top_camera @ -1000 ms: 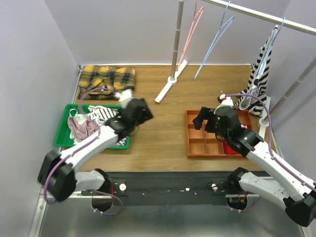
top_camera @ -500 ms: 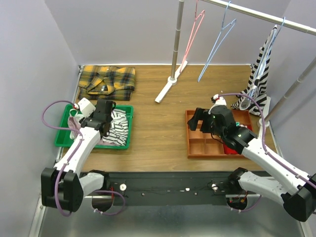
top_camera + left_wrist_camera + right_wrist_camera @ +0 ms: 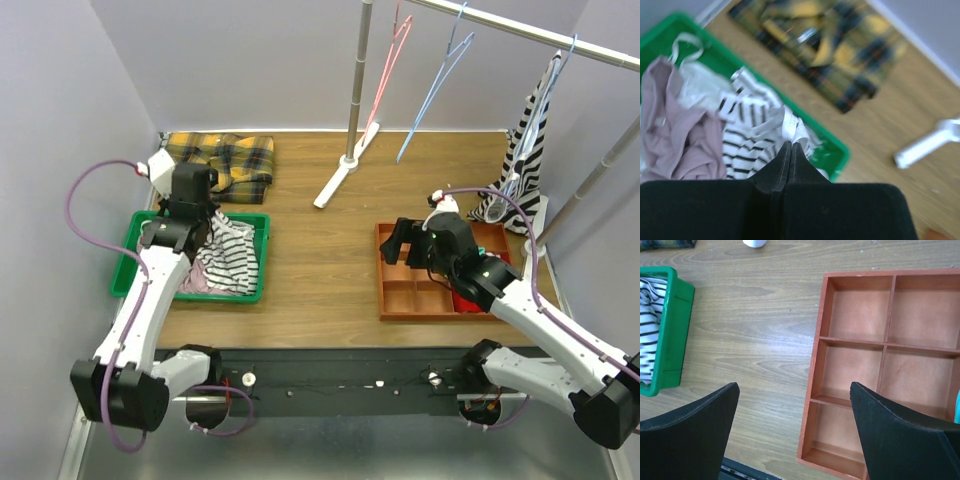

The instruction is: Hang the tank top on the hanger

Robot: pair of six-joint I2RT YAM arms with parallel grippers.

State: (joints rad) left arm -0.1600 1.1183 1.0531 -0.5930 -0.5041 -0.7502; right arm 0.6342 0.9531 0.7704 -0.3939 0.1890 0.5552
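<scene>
The tank top (image 3: 232,255), white with thin dark stripes, lies bunched in the green tray (image 3: 125,270). My left gripper (image 3: 198,222) is over the tray's far side. In the left wrist view it (image 3: 791,145) is shut, with a white fold of the tank top (image 3: 747,145) pinched at its tips. The light-blue hanger (image 3: 435,85) hangs from the rail at the back, far from both arms. Over the left edge of the orange tray (image 3: 385,300), my right gripper (image 3: 402,243) stands open and empty; the right wrist view shows it (image 3: 794,385) the same way.
A mauve garment (image 3: 675,135) shares the green tray. A yellow plaid shirt (image 3: 220,160) lies behind it. A pink hanger (image 3: 385,70) hangs beside the rack pole (image 3: 355,80), whose white foot (image 3: 335,185) rests on the table. A bold black-and-white striped garment (image 3: 525,160) hangs at the right.
My left arm swung left and back over the green tray, and its gripper went from open to shut on the tank top. The right arm barely moved.
</scene>
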